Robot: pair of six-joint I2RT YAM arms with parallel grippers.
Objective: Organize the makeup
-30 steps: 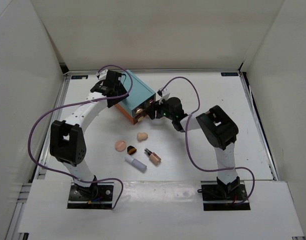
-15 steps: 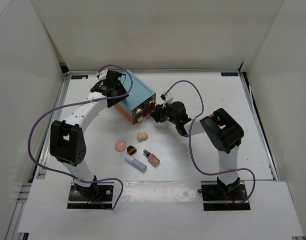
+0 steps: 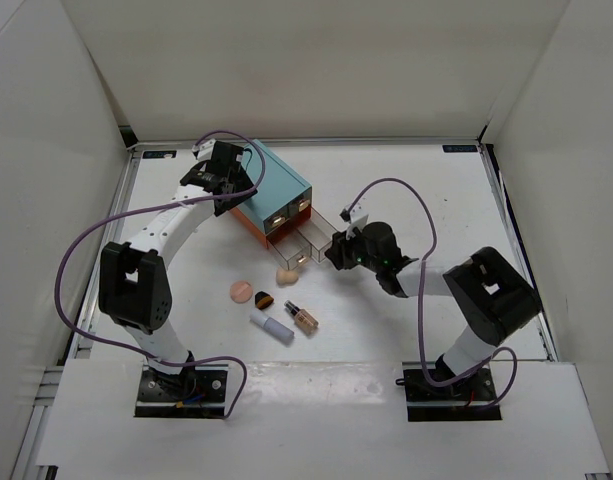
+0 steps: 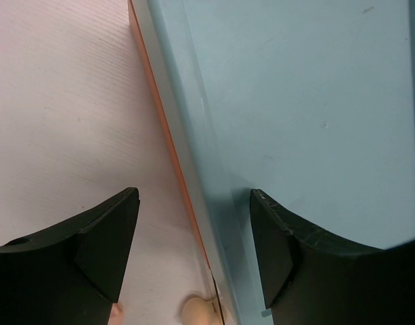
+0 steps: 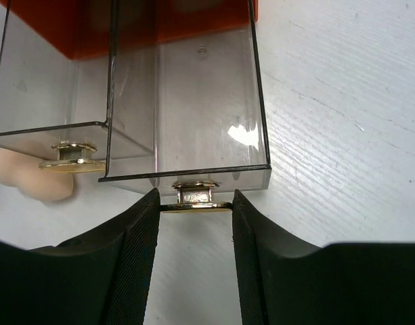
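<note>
Right gripper (image 5: pixel 195 200) pinched on the brass knob (image 5: pixel 195 196) of a clear drawer (image 5: pixel 193 108), pads flush on both flanks of the knob. Drawer drawn well out of the box (image 3: pixel 281 180); nothing visible inside it.

Makeup all out on the table (image 3: pixel 456 200), none stowed. Sponge (image 5: pixel 31 177) just left of the gripper, touching or nearly touching the knob of the neighbouring drawer (image 5: pixel 51 88). Puff (image 3: pixel 241 291), bottle (image 3: pixel 304 318) and white tube (image 3: pixel 272 328) farther off on the same side, nearer the arm bases.

Left gripper (image 4: pixel 193 196) spread wide astride the box's long left edge, apparently bracing it.

Judged step: opening the drawer to take makeup. Pull straight along the drawer's run, level, no twist. Stop short of slipping it free of the box. Let go cleanly and lift before swinging.

Tight on the left, with the second drawer front and the sponge close by. Open table to the right of and behind the gripper. Side walls well apart.
</note>
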